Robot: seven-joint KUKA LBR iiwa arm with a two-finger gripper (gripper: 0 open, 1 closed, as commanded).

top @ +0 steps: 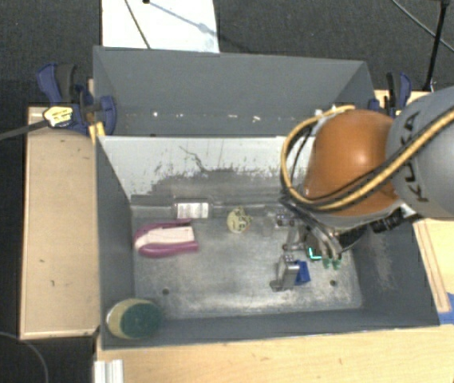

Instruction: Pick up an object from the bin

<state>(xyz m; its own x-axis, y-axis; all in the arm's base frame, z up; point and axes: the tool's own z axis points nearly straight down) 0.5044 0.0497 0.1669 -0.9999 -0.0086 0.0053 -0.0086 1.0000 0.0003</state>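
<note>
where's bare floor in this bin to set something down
Widest bare floor: the front middle, between the pink-and-purple block, the green round lid in the front-left corner and the gripper. Crowded: the back strip, with a silver cylinder and a small yellowish piece.

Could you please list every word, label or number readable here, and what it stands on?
"KUKA": dark letters on the grey arm, partly crossed by a cable.
Nothing legible on the pink piece, the silvery cylinder or the green-topped jar.

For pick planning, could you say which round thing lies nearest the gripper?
The small yellowish one left of the gripper; the green disc sits farther, in the corner.
</note>
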